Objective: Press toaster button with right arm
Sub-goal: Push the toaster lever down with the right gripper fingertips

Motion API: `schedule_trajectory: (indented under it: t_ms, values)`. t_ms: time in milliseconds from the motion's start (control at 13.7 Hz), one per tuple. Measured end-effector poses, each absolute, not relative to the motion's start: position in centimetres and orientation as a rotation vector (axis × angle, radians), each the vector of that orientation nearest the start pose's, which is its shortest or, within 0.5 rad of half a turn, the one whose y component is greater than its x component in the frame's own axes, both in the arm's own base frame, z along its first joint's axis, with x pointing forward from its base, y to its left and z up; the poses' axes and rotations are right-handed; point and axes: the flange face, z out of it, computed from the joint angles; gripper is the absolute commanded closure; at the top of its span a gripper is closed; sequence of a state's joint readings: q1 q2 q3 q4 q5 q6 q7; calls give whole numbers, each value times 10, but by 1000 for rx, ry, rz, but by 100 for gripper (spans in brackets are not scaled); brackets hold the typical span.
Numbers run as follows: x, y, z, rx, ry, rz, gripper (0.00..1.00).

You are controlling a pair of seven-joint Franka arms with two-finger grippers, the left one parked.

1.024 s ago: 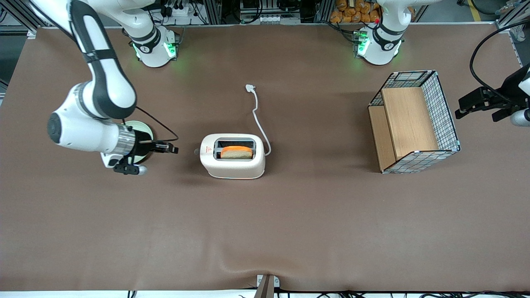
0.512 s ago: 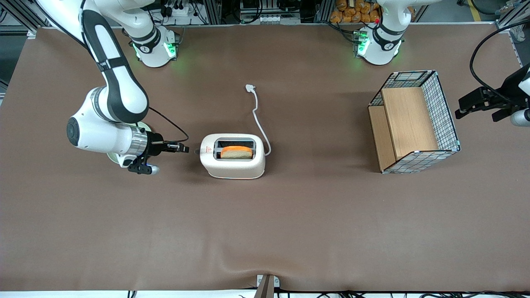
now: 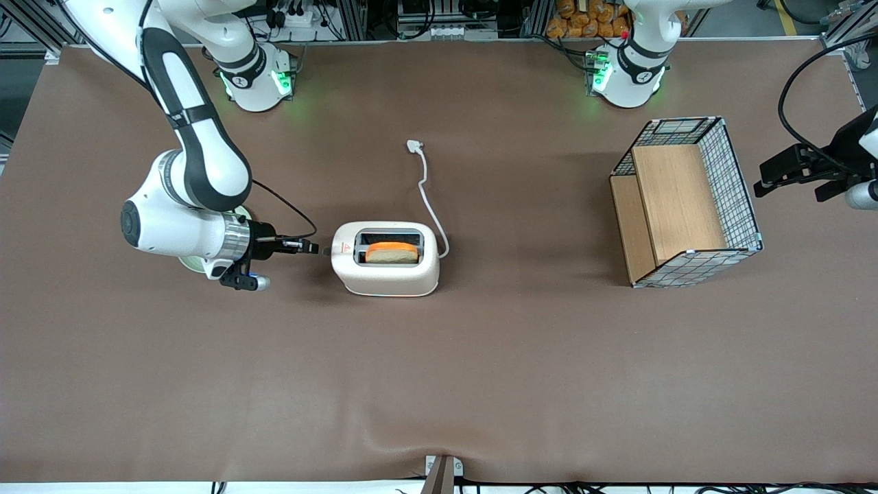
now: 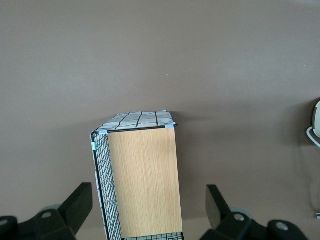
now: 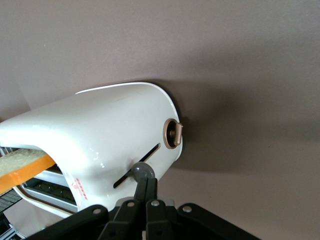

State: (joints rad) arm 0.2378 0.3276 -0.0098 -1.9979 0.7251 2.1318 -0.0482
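The white toaster [image 3: 385, 267] stands mid-table with a slice of bread [image 3: 392, 253] upright in one slot; its red warning triangle [image 3: 346, 249] is on top. The toaster button [image 3: 326, 251] sticks out of the narrow end that faces the working arm. The right arm [image 3: 185, 230] reaches steeply down toward that end, and its gripper [image 3: 313, 247] is shut, empty, with the tips right at the button. In the right wrist view the closed fingers [image 5: 146, 186] meet the grey button [image 5: 142, 171] at the end of the toaster's [image 5: 100, 135] lever slot. A round dial [image 5: 173, 133] sits beside the slot.
The toaster's thin white cord [image 3: 429, 199] runs away from the front camera to a loose plug [image 3: 414, 145]. A pale plate [image 3: 194, 264] lies under the right arm's wrist. A wire basket with wooden panels [image 3: 686, 202] stands toward the parked arm's end, also in the left wrist view [image 4: 142, 180].
The right arm has moved steadily toward the toaster with its gripper shut. The tips went from a clear gap away to the button at the toaster's narrow end. The toaster has not moved.
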Motion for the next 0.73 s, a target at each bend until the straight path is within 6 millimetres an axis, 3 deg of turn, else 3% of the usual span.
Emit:
schedule_trajectory:
  t_ms: [732]
  values:
    - [566, 180, 282, -2550, 239, 296, 100]
